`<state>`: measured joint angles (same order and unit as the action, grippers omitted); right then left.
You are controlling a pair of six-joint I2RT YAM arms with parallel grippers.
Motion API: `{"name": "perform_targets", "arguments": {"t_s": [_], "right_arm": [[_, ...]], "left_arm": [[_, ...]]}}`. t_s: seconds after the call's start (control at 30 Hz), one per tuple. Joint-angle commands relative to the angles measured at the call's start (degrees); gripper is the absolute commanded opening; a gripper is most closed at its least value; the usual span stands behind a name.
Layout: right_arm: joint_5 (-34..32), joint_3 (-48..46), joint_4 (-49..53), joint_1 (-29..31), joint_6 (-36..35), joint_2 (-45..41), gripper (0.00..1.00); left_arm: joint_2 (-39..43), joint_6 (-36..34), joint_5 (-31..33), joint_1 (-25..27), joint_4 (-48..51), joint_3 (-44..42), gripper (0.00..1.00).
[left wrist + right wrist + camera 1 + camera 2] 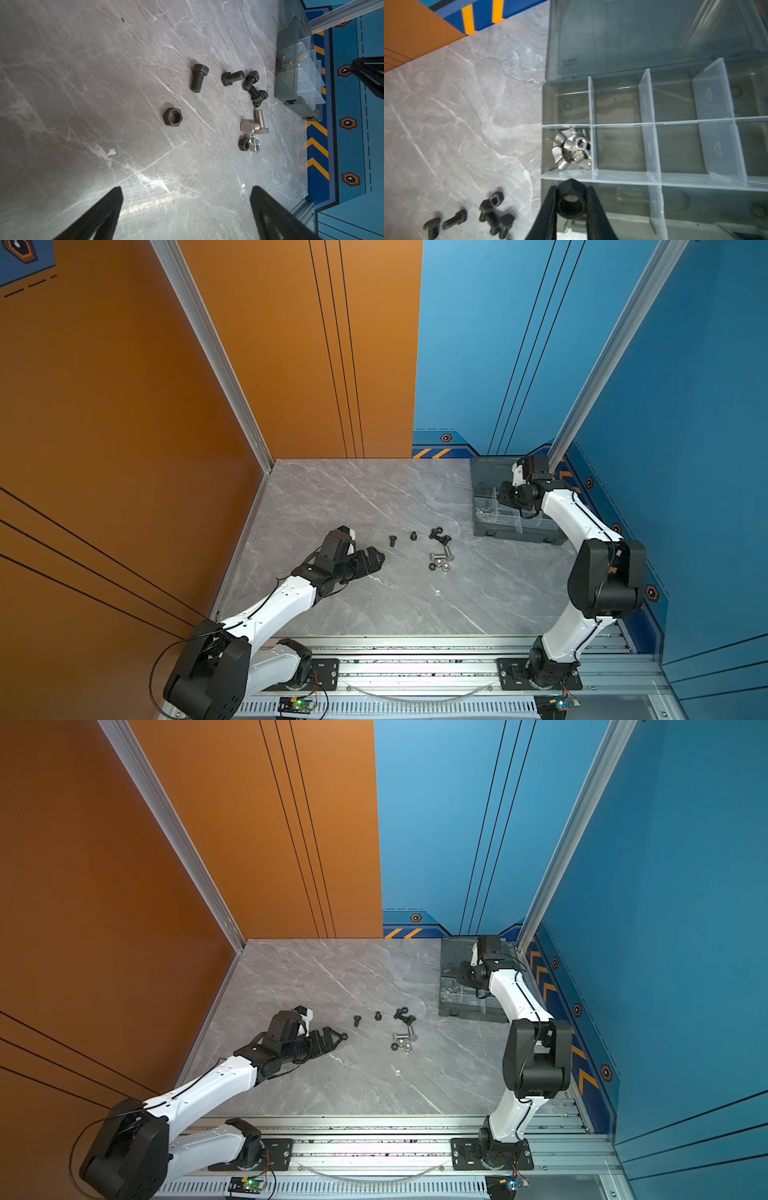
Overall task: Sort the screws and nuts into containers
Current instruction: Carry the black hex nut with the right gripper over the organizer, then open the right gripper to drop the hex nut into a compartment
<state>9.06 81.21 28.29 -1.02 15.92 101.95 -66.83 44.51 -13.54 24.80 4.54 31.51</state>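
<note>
marble table (353, 497) — screws (392, 540), nuts (432, 567), box (511, 533)

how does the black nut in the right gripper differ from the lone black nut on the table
The held black nut is pinched in the right gripper; the lone black nut lies free on the table. The held black nut hangs over the organiser box; the lone black nut sits just ahead of the open left gripper. Both are black hex nuts.
</note>
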Motion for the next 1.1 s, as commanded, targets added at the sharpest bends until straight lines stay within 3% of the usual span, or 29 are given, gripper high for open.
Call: {"name": "perform_targets", "arguments": {"t_s": [0.0,0.43,0.67,0.77,0.83,1.07], "right_arm": [[-2.92,2.03,0.09,-0.69,1.42,3.0,0.0],[-4.14,2.76,0.8,-2.41,-0.16,7.78,0.0],[-4.37,3.94,2.11,-2.67,-0.47,8.92,0.2],[-4.18,4.61,2.62,-2.85,-0.89,8.98,0.23],[-3.68,5.25,3.2,-3.18,-1.17,9.08,0.33],[1.39,8.46,7.14,-4.28,-2.75,8.18,0.44]], "left_arm": [[1.0,0.23,-0.36,-0.36,1.49,-0.11,0.98],[-0.27,0.25,-0.43,0.03,1.71,0.95,0.98],[-0.5,0.13,-0.43,0.06,1.88,1.19,0.98],[-0.5,0.14,-0.37,0.13,1.79,1.16,0.98],[-0.54,0.11,-0.36,0.12,1.79,1.1,0.98],[-0.35,0.2,-0.11,0.33,2.37,1.41,0.98]]}}
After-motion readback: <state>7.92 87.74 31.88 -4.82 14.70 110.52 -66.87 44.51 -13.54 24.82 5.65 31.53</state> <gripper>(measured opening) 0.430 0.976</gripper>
